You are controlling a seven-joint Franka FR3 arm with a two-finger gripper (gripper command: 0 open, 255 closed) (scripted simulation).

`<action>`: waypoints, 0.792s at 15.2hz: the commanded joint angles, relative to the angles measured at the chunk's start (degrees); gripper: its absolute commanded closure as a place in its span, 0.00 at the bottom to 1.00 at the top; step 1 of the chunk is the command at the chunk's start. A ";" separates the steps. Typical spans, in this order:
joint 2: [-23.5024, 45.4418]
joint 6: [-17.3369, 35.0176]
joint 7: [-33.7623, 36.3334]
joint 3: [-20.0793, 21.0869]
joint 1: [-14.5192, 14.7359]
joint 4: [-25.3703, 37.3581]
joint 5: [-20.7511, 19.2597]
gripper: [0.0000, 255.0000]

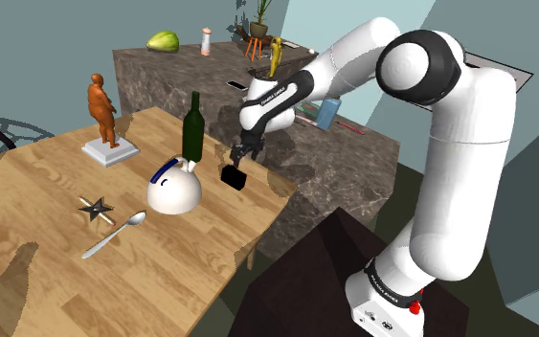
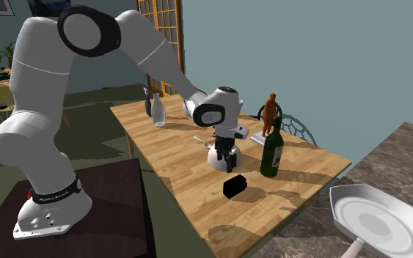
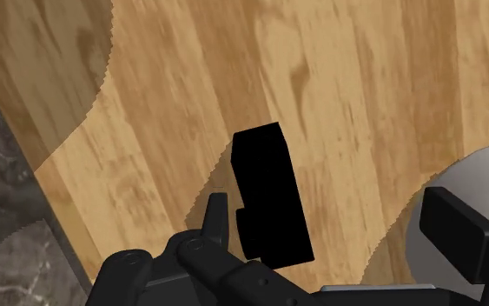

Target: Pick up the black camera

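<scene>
Just under the released claw (image 1: pixel 241 153), the boxy black camera (image 1: pixel 234 176) is lying on the wooden surface (image 1: pixel 181 251), at three o'clock from the rounded white teapot (image 1: pixel 173 191) in the shoulder view. It is sitting off-centre between the fingers, so I reckon it is risking getting knocked, or the teapot clipped.

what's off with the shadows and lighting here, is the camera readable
Wrist view: the camera is flat black with no shading, and the shadows on the table have sawtooth edges. Shoulder view: darker shadow patches lie along the table's edges. Second exterior view: shadow patches fall on the table around the camera.
</scene>
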 commanded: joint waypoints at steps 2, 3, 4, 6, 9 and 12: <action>7.61 1.32 -0.66 -0.10 -0.47 6.18 -0.27 0.00; 9.89 1.42 -0.74 -0.13 -0.53 8.33 -0.39 0.00; 12.20 1.45 -0.82 -0.18 -0.60 10.57 -0.52 0.00; 16.86 1.28 -0.96 -0.27 -0.73 15.35 -0.77 0.00; 20.12 1.90 -1.01 -0.24 -0.84 17.97 -0.83 0.00; 22.14 3.03 -1.02 -0.15 -0.92 18.86 -0.76 0.00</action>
